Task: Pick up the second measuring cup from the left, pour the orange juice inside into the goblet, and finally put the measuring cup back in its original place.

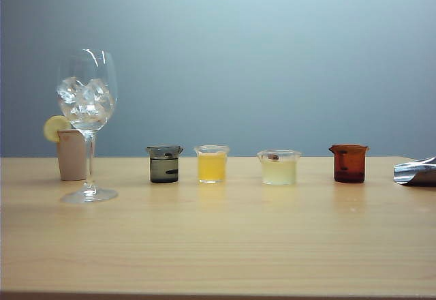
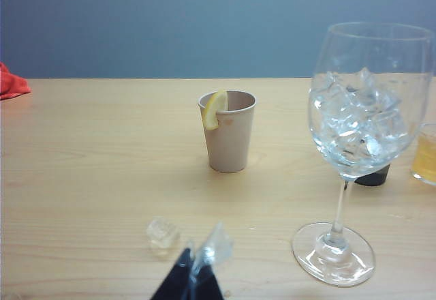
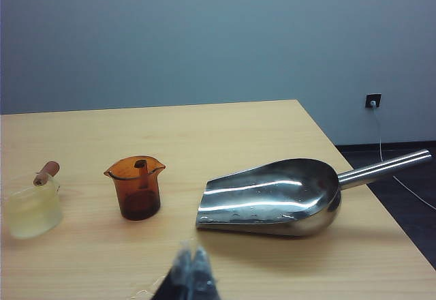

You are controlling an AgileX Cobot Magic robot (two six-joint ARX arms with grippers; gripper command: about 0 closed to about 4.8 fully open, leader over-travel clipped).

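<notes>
Goblet (image 1: 87, 102), far left of the row, stands on the wooden table (image 1: 218, 245); its bowl is loaded with ice cubes (image 1: 84, 99), no liquid visible. Behind its stem is a beige paper cup (image 1: 71, 155) with a lemon slice (image 1: 56, 128) on the rim.

Left gripper (image 2: 193, 279) shows only as dark fingertips low in the left wrist view, apparently pressed together, though I cannot tell for certain. A stray ice cube (image 2: 162, 234) lies just ahead of the jaws; the goblet stands ahead and off to one side.

Next along the row: smoky dark-grey beaker (image 1: 164, 163), dark liquid low inside. Then the measuring cup (image 1: 212, 163), second from left, upright, roughly two-thirds full of orange juice (image 1: 212, 168). No jaws are near it. Judgement: light, rigid, thin clear wall, likely slick and easily tipped; take it across the body below the flared rim, pour lip turned toward the goblet.

Then a squatter clear cup (image 1: 278, 168) with pale whitish-yellow liquid, something small and brown at its rim. Then an amber-brown cup (image 1: 349, 163), contents dark, level unclear.

Right gripper (image 3: 191, 276): fingertips closed together, holding nothing. The amber cup is ahead of the jaws to one side, a steel scoop (image 3: 272, 198), empty, lying ahead on the other.
</notes>
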